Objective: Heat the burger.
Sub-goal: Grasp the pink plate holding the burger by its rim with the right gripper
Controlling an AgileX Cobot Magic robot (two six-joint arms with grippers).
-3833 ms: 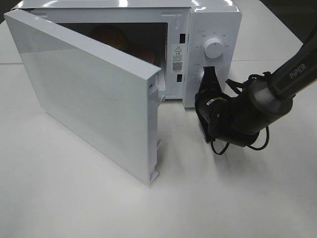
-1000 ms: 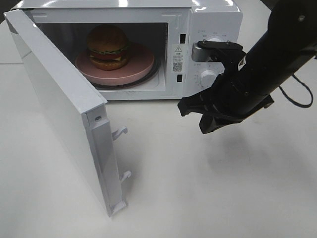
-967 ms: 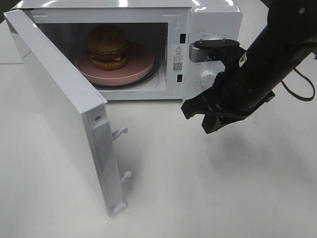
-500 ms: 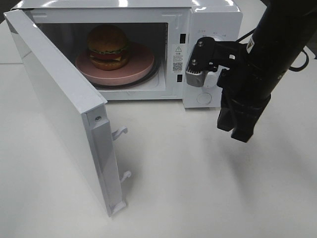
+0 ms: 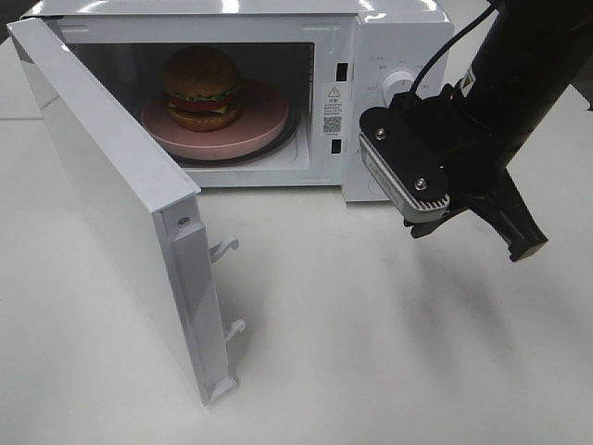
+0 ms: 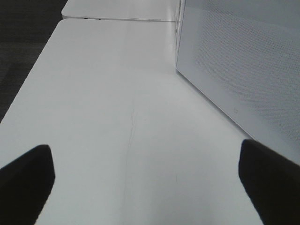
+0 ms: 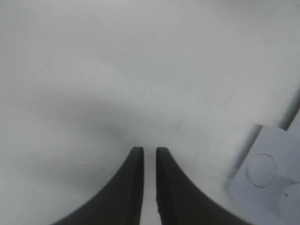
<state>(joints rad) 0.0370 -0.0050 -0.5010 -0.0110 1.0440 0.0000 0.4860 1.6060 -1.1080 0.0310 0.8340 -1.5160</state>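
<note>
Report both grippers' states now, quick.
Left gripper: wide open, holding nothing.
Right gripper: barely open, only a thin gap, holding nothing.

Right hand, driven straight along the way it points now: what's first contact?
The bare white table, most likely. Nothing lies ahead of the right hand in its wrist view; the microwave sits off to one side of that line.

Right arm is showing its matte black shell.
A silver-grey camera block is carrying two small screws, a thin black cable is running along the shell, and the right hand and left hand are ending in dark fingers.
</note>
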